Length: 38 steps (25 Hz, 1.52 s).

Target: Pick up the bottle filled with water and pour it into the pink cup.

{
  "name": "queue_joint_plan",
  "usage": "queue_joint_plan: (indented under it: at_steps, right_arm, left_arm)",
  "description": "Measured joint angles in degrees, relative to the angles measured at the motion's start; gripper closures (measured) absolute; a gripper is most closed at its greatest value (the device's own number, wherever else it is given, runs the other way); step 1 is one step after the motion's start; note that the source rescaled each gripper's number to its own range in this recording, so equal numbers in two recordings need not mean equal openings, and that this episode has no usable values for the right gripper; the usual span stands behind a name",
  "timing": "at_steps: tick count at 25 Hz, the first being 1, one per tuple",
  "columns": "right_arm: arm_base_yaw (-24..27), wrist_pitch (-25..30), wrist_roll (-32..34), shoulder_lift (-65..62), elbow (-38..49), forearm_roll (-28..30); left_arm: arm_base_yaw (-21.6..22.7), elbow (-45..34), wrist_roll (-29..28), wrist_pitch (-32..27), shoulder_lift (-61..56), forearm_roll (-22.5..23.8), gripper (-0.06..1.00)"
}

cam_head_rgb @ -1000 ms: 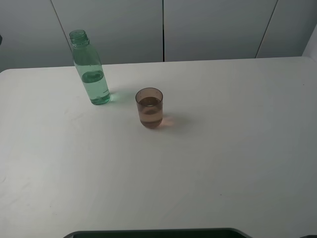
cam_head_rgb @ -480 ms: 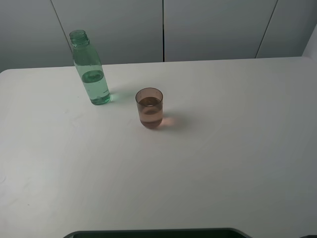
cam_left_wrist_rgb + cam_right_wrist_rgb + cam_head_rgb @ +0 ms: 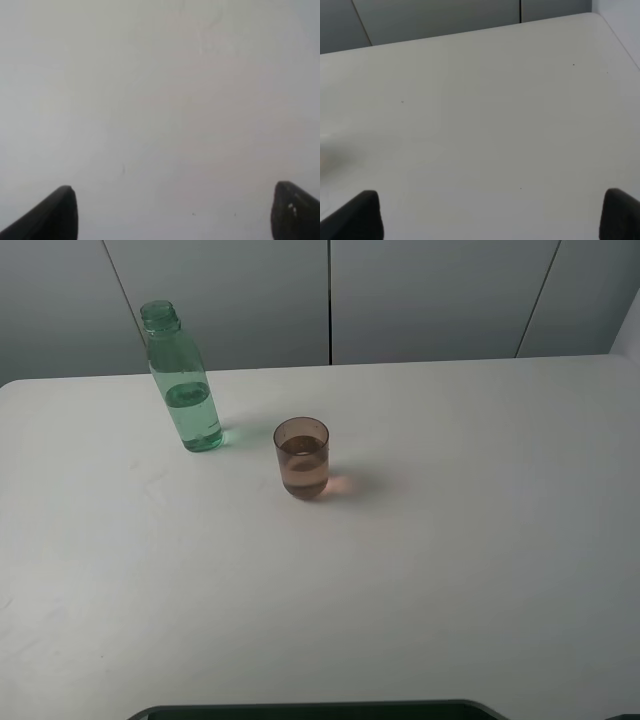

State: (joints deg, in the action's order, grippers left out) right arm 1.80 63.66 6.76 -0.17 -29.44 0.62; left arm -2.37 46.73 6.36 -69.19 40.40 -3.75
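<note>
The bottle and pink cup stand on the tabletop. Both arms' fingers are spread wide, with nothing between them.

One bottle stands on the one white table, and one pink cup stands near it, so that makes two containers in all, each with some liquid in it. Of the robot, two grippers show only in their own wrist views: the left gripper with two dark fingertips spread wide apart, and the right gripper likewise with two, four fingertips altogether.
</note>
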Motion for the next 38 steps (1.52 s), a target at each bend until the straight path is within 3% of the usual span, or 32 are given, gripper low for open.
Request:
queue_joint_plan:
  at_steps: [15, 29, 38]
  right_arm:
    - [0.0, 0.0, -0.1, 0.0, 0.0, 0.0]
    - [0.0, 0.0, -0.1, 0.0, 0.0, 0.0]
    - [0.0, 0.0, -0.1, 0.0, 0.0, 0.0]
  left_arm:
    - [-0.5, -16.7, 2.5, 6.2, -21.1, 0.0, -0.06]
    - [-2.7, -16.9, 2.6, 6.8, -39.3, 0.0, -0.06]
    - [-2.7, -16.9, 1.1, 6.8, -40.4, 0.4, -0.06]
